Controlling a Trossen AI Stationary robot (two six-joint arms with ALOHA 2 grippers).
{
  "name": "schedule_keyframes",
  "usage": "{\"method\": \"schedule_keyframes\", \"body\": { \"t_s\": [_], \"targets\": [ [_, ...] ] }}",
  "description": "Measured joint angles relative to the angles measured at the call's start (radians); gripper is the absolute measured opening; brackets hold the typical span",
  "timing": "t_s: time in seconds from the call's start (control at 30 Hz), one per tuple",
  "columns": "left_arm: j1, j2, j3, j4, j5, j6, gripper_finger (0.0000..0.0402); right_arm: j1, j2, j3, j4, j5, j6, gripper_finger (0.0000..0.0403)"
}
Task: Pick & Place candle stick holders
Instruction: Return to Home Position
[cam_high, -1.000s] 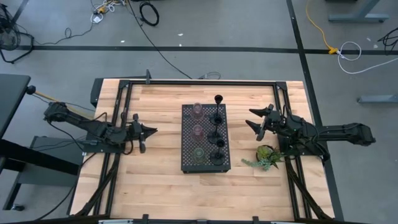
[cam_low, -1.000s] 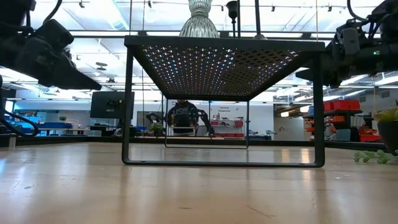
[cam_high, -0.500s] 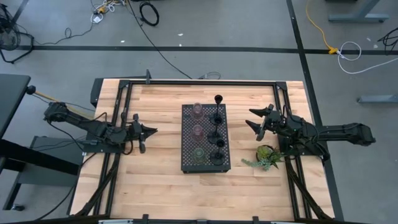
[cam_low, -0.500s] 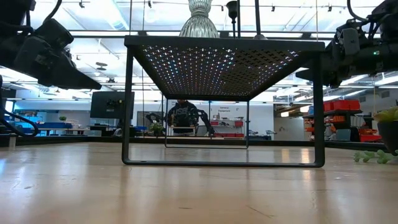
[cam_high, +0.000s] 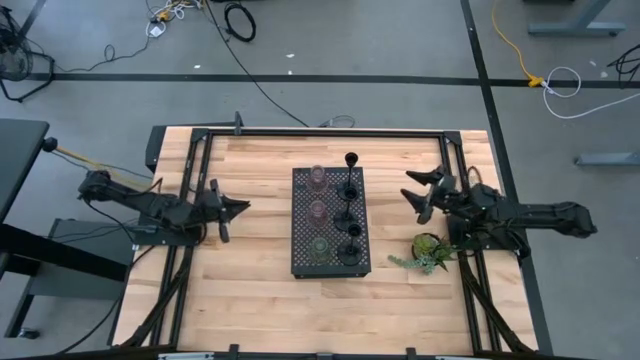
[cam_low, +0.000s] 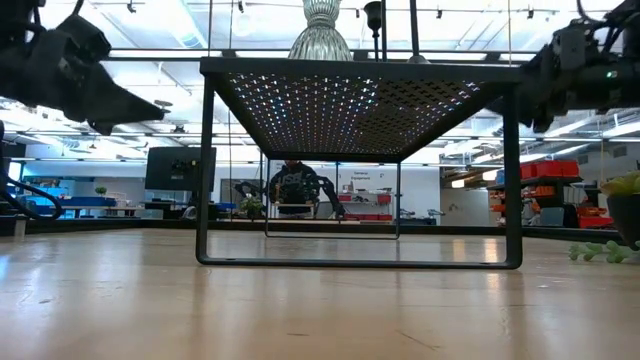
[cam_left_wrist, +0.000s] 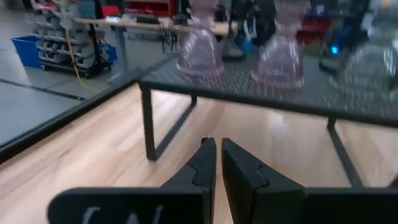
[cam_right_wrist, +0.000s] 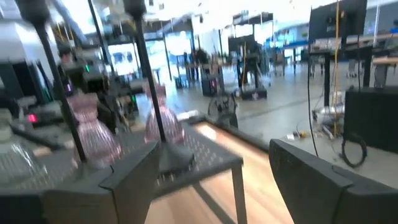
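A black perforated tray (cam_high: 303, 262) stands on legs at the table's middle. Three tinted glass cups stand in its left column: pinkish (cam_high: 318, 176), pinkish (cam_high: 318, 210), green (cam_high: 320, 245). Several black knob-topped candle stick holders (cam_high: 349, 190) stand on round bases in its right column. My left gripper (cam_high: 242, 207) is shut and empty, above the table left of the tray, pointing at it; its wrist view shows two pinkish cups (cam_left_wrist: 199, 53). My right gripper (cam_high: 412, 195) is open and empty right of the tray; its wrist view shows the stems (cam_right_wrist: 146, 62).
A small green plant sprig (cam_high: 428, 252) lies on the table just near of my right gripper. Bare wood lies on the near and far sides of the tray. A black frame rail (cam_high: 320, 133) runs round the table. A person shows far behind in the low view (cam_low: 293, 188).
Both grippers have gone up a little, as the low view shows. My right gripper has also drawn slightly toward the table's right edge. The tray and the holders have stayed still.
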Motion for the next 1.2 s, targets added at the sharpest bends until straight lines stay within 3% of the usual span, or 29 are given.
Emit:
{"method": "schedule_keyframes", "body": {
  "t_s": [0.2,0.3,0.43,1.2],
  "targets": [
    [0.058,-0.135,0.000,-0.001,-0.001,0.000,0.0028,0.000,-0.143,0.001,0.001,0.000,0.000,0.0299],
    [0.092,-0.135,-0.013,0.062,-0.006,0.000,0.0028,0.000,-0.202,0.001,0.000,0.000,0.000,0.0299],
    [0.140,-0.137,-0.059,0.208,0.007,-0.003,0.0028,0.000,-0.205,0.002,0.041,0.001,-0.001,0.0299],
    [0.351,-0.136,-0.060,0.227,0.015,-0.007,0.0028,-0.035,-0.191,0.002,-0.052,0.000,-0.001,0.0299]
  ]
}}
